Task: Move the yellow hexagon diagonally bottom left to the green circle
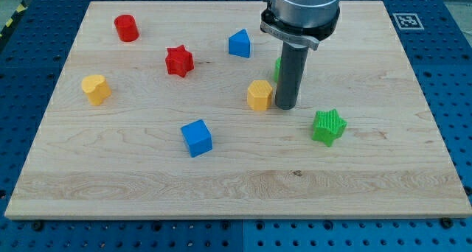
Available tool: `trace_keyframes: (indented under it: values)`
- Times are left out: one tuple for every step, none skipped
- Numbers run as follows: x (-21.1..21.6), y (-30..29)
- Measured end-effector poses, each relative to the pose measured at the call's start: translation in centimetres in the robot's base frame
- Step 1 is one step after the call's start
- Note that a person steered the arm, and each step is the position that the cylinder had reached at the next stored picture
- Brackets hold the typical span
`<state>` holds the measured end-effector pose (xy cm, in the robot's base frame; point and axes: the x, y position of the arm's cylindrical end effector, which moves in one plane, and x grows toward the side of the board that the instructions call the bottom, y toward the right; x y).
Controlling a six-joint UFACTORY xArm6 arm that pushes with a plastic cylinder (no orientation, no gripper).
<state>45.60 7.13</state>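
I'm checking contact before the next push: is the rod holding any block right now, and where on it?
Nothing is held. My tip has no grasp; it stands right beside the yellow hexagon, at its right side in the view.

The rod [286, 79] hides most of a green block [278, 66] (shape unclear), and the arm's top is cropped.

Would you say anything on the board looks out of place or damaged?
Nothing stands out. The blocks sit flat and intact. The green circle is mostly hidden behind my tip, which stands beside the yellow hexagon.
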Motion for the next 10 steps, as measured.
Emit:
trace_keyframes:
  values:
    - [0.1, -3.0]
    - [0.1, -7.5]
    - [-0.1, -10.7]
    - [-2.6, -14.9]
    - [-4.1, -16.1]
    - [-4.1, -15.3]
    - [-4.1, -12.5]
    - [-3.8, -10.1]
    - [-3.0, -8.8]
    - [-2.9, -6.8]
